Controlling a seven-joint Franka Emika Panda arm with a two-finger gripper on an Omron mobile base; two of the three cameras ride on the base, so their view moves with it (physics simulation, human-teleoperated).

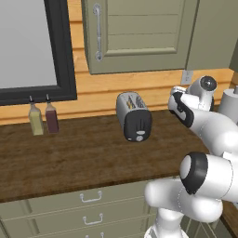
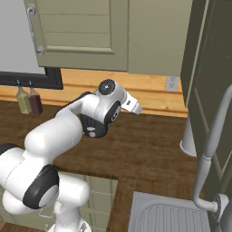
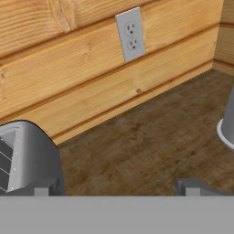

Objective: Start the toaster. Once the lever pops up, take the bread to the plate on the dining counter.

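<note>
On the left, two bottles (image 1: 42, 118) stand at the wall under the dark window frame (image 1: 60, 51), one pale yellow and one dark red. They are on the brown wooden counter (image 1: 69, 158), well apart from the toaster (image 1: 133, 115).

The toaster stands near the middle of the counter, close to the wooden wall. Its black end panel with the small white knob faces toward my base. In the slots on top I can see something tan, but it is too small for me to say it is the bread.

In the hand view, the toaster (image 3: 27, 157) is at the lower left, just beside my left fingertip (image 3: 41, 191). I cannot tell if that finger touches it or only stands very near. My right fingertip (image 3: 192, 188) is far on the other side, over bare counter. So my gripper (image 3: 116, 189) is spread wide, and between the fingers there is nothing; I grasp no thing.

Above, on the wall planks, there is a white outlet (image 3: 129, 34). In the left base view my hand (image 1: 181, 107) hangs to the right of the toaster.

More to the right, a grey round foot (image 3: 227, 123) of some post stands on the counter. In the right base view, a ribbed grey drainboard is at the lower right.
</note>
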